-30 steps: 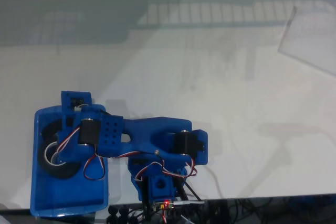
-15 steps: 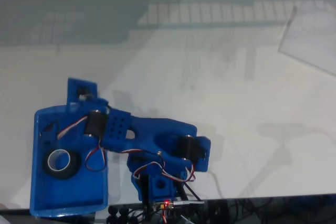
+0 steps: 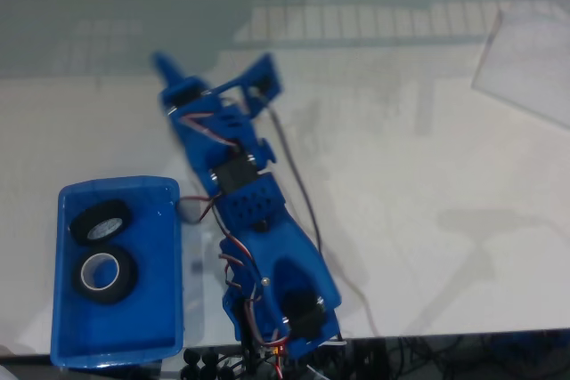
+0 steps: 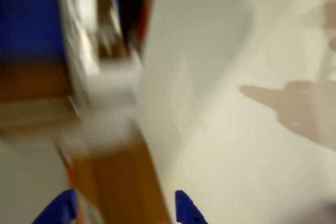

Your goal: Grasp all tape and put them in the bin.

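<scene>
Since half a second earlier, the arm (image 3: 254, 220) has been swung out of the bin (image 3: 116, 344) and up toward the far side of the table (image 3: 427, 175), and a second roll is now uncovered inside the bin. The claw (image 3: 214, 73) is about half open, with nothing held between its two fingers and nothing touched. In the wrist view the two blue fingertips (image 4: 186, 211) are seen apart at the bottom edge; the rest is blurred by motion. Two rolls of tape are seen in the bin at the near left: one roll (image 3: 101, 221) lies tilted toward the far end, the other roll (image 3: 105, 274) lies flat just nearer, showing its pale core. The two are close together; whether they touch cannot be told.
</scene>
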Robot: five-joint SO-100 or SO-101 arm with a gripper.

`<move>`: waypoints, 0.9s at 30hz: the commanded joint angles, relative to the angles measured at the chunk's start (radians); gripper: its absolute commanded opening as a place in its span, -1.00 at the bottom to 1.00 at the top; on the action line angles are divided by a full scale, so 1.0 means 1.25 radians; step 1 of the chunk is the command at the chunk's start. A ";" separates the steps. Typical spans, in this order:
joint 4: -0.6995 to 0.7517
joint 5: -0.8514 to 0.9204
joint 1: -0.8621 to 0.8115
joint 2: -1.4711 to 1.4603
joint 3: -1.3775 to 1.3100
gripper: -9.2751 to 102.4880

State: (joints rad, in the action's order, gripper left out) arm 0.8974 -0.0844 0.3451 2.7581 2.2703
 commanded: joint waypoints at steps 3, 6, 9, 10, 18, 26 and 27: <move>-0.106 -0.037 -0.178 0.020 0.093 -0.48; -0.162 0.000 -0.231 0.090 0.220 -0.68; -0.189 0.040 -0.265 0.173 0.337 -0.83; -0.189 0.048 -0.272 0.200 0.371 -0.83; -0.140 0.067 -0.296 0.341 0.511 -0.83; -0.021 0.094 -0.295 0.432 0.579 -0.83; -0.007 0.099 -0.296 0.447 0.589 -0.83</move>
State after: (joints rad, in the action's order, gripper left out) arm 0.8529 0.0245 -0.0261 3.2812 3.0035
